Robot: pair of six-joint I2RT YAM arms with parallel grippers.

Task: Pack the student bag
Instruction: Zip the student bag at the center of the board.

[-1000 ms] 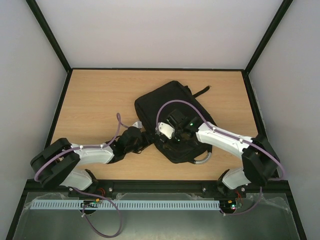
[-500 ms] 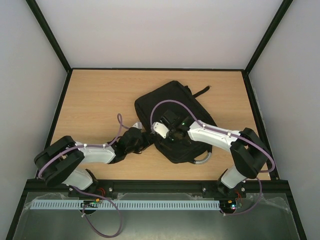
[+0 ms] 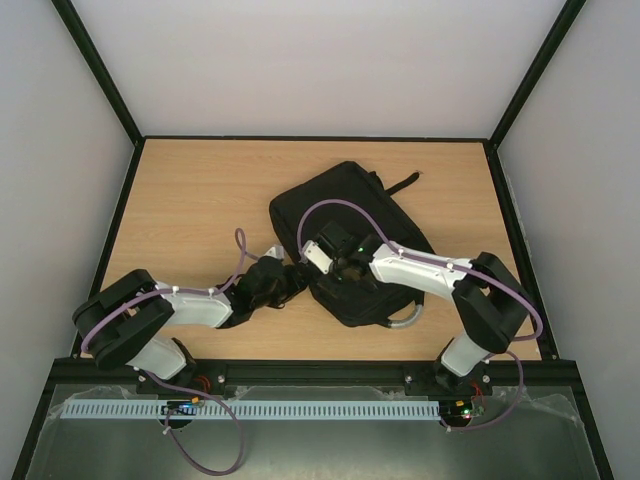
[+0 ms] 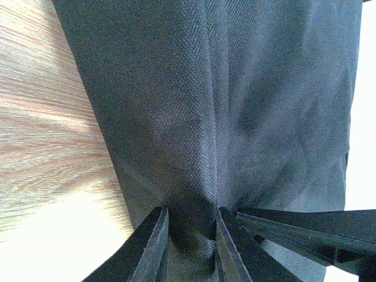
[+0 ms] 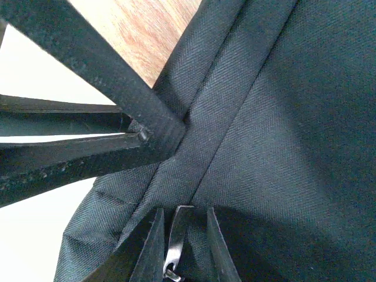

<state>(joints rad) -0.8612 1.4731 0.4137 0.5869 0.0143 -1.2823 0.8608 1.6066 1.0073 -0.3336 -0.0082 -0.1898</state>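
Observation:
The black student bag point(image 3: 352, 215) lies flat in the middle of the table. My left gripper point(image 3: 291, 279) is at its near left edge and is shut on a pinched fold of the bag's fabric point(image 4: 191, 232). My right gripper point(image 3: 322, 264) is right beside it on the bag. Its jaws stand narrowly apart around a metal zipper pull point(image 5: 178, 235), which sits by a seam point(image 5: 235, 111). The left gripper's black fingers point(image 5: 111, 79) show in the right wrist view, clamped on the bag's edge.
The bag's grey handle loop point(image 3: 406, 318) sticks out at its near right corner. A black strap point(image 3: 402, 185) trails at its far right. Bare wooden table point(image 3: 190, 200) lies to the left and behind. Black frame rails point(image 3: 118, 225) edge the table.
My right gripper has slid left along the bag toward the left gripper, its arm stretching out. The left gripper has held its place on the fabric.

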